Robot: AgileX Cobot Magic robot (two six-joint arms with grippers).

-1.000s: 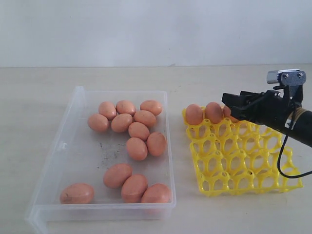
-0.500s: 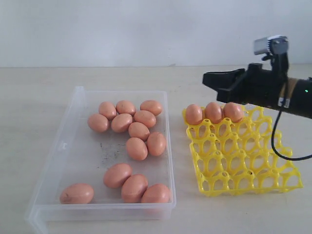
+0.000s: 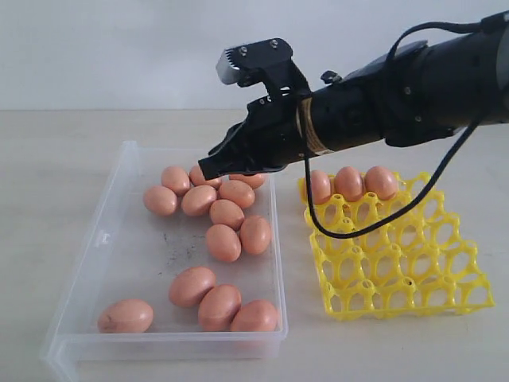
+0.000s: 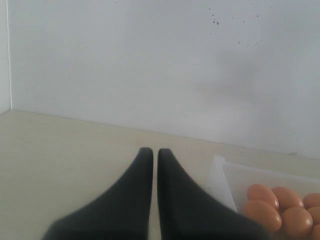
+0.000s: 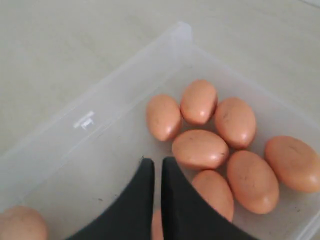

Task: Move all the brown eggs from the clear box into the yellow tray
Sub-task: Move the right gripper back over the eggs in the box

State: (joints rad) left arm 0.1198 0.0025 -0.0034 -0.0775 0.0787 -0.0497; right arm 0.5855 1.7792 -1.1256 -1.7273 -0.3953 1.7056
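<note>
Thirteen brown eggs (image 3: 223, 243) lie in the clear box (image 3: 95, 247); three sit in the far row of the yellow tray (image 3: 402, 270), which stands just beside the box on the worktop (image 3: 64, 143). The right tool (image 3: 208, 169) hangs over the far cluster of eggs with its jaws pressed together and nothing between them. The left tool (image 4: 151, 152) is likewise closed and empty, off to the side of the box. Judged risks: a descent with the jaws shut would put the tips onto a shell rather than around it, which could crack or shove an egg. The far eggs touch one another, leaving little room for a finger to pass between them, so neighbours may be nudged and roll. The shells look smooth and oval, so an off-centre grip could let one slip. The arm's black cable (image 3: 362, 231) loops low in front of the tray and could catch a raised post or a seated egg.
</note>
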